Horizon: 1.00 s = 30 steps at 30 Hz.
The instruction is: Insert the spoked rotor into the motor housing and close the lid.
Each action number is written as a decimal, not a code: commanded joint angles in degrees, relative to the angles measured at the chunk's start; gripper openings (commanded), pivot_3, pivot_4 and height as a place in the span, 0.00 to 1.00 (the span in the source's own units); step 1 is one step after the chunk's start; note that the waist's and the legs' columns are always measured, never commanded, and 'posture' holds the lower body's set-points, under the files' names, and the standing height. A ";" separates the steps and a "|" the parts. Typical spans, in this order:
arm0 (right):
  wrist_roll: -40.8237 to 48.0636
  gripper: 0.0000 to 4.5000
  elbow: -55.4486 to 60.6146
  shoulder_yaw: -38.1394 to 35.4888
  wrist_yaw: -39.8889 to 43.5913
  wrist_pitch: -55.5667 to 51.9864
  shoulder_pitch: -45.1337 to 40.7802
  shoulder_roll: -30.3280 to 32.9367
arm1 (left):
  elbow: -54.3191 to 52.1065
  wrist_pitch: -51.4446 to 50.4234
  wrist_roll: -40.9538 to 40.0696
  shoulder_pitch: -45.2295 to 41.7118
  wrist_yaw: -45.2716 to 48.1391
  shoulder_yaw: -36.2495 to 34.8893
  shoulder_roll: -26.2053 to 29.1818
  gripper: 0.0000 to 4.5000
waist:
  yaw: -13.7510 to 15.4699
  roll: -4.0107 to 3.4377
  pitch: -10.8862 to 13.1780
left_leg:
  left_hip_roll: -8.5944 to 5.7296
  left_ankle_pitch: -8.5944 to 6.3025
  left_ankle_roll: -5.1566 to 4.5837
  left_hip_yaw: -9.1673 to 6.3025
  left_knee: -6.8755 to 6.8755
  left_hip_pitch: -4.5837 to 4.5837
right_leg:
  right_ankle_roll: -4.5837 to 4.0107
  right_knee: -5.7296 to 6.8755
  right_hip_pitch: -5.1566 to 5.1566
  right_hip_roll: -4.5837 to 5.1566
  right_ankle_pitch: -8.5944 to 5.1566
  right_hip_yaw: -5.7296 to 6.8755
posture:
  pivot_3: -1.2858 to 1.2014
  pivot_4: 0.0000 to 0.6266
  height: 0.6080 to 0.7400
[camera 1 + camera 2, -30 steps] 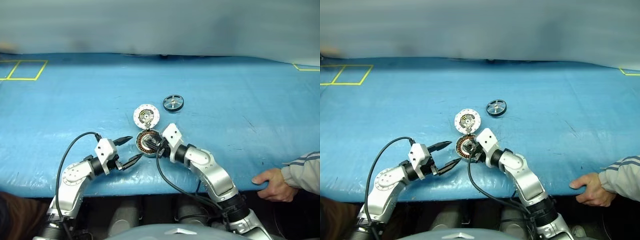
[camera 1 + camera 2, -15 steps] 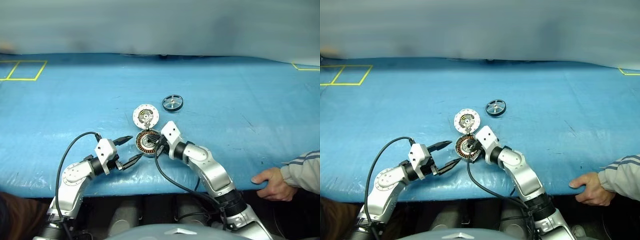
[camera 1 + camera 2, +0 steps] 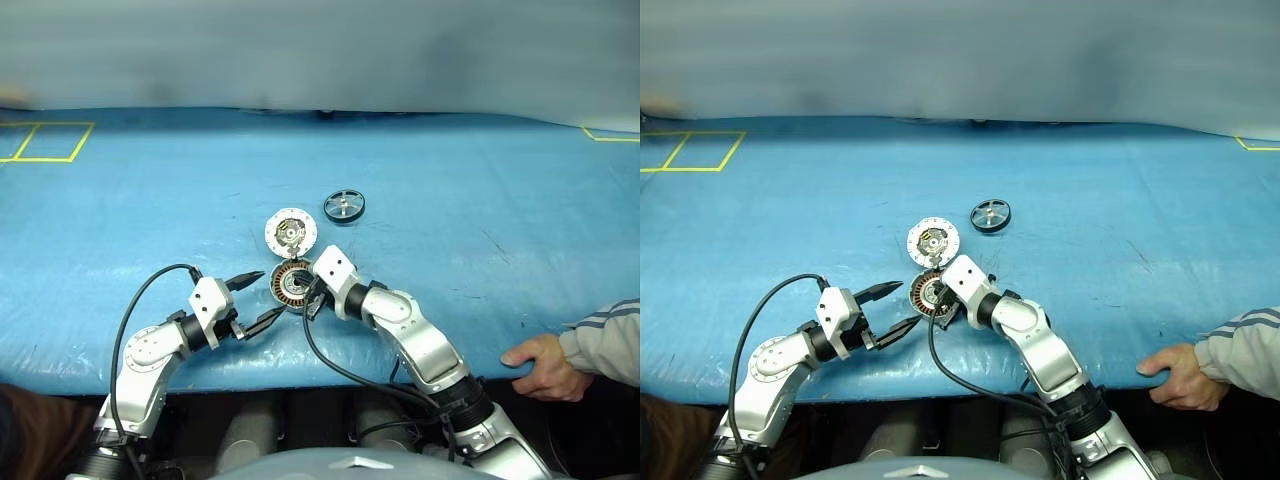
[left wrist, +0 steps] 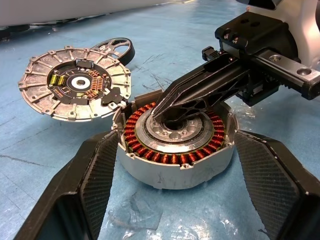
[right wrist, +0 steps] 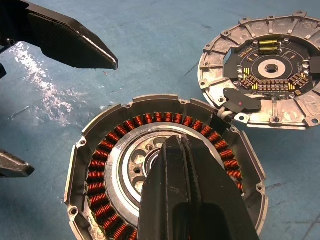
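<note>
Motor housing (image 4: 176,145): squat grey ring lined with copper-brown windings around a silver centre, resting open side up on the blue table cover (image 3: 480,200); it serves as the landmark for every entry below.
Lid (image 4: 75,84): flat silver disc with a dark and gold centre, lying face up on the far side of the motor housing, its edge meeting the housing's rim at what looks like a small hinge tab.
Spoked rotor (image 3: 344,206): black-rimmed wheel with a silver hub, flat on the cover, beyond the motor housing and to its right, just past the lid and apart from both.
Right gripper (image 5: 182,165): two black fingers pressed together with no gap, reaching in from the right of the motor housing, tips down over its silver centre; whether they touch the metal cannot be told.
Left gripper (image 3: 262,298): fingers spread wide and holding nothing, level, just left of the motor housing, one finger (image 4: 95,170) toward each side of its wall without contact.
Person's hand (image 3: 540,365): resting on the near edge of the table, far to the right of the motor housing, in a striped sleeve (image 3: 600,345).
</note>
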<state>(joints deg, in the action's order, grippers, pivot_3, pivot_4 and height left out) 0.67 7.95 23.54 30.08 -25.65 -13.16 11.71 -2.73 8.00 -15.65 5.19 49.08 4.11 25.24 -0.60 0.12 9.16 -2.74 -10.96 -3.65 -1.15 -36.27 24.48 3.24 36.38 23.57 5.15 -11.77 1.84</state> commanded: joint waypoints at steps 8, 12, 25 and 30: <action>0.54 0.01 3.59 -0.12 0.83 -1.39 -0.50 0.16 | 0.04 1.33 0.42 -0.70 -0.04 0.07 -0.10 0.86 | 0.00 0.00 0.00 | 0.01 0.00 0.00 0.00 -0.01 0.01 | -0.03 0.02 0.01 -0.03 -0.01 0.01 | 0.52 0.24 1.00; -0.04 0.01 2.16 0.47 1.16 -1.24 -0.75 0.45 | 0.03 1.41 0.41 -0.62 -0.14 0.10 -0.21 0.86 | 0.01 0.00 0.00 | 0.01 0.01 0.00 0.00 -0.01 0.01 | -0.03 0.02 0.01 -0.02 -0.01 0.01 | 0.52 0.24 1.00; 6.56 0.01 9.17 -8.81 1.32 -1.05 -0.88 1.81 | 0.15 1.58 -0.02 -0.91 -0.09 -0.43 -0.10 0.86 | 0.08 0.00 0.01 | 0.02 0.00 0.00 0.00 -0.02 0.03 | -0.03 0.02 0.03 0.04 -0.01 0.01 | 0.52 0.24 1.00; 2.59 0.04 3.31 -12.36 -0.14 0.28 -4.60 7.96 | 0.62 1.76 0.12 -1.46 -0.18 -0.37 -0.26 0.86 | 0.15 0.01 0.01 | 0.02 0.00 0.01 0.01 -0.09 0.05 | -0.02 0.02 0.01 0.04 -0.01 0.02 | 0.52 0.24 1.00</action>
<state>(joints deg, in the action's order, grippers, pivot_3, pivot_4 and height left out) 4.46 12.56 13.13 30.67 -26.60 -16.03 18.91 -2.08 8.36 -15.70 4.43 48.83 4.15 25.02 -0.45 0.13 9.17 -2.72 -10.96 -3.65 -1.14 -36.39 24.53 3.22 36.41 23.58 5.18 -11.78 1.87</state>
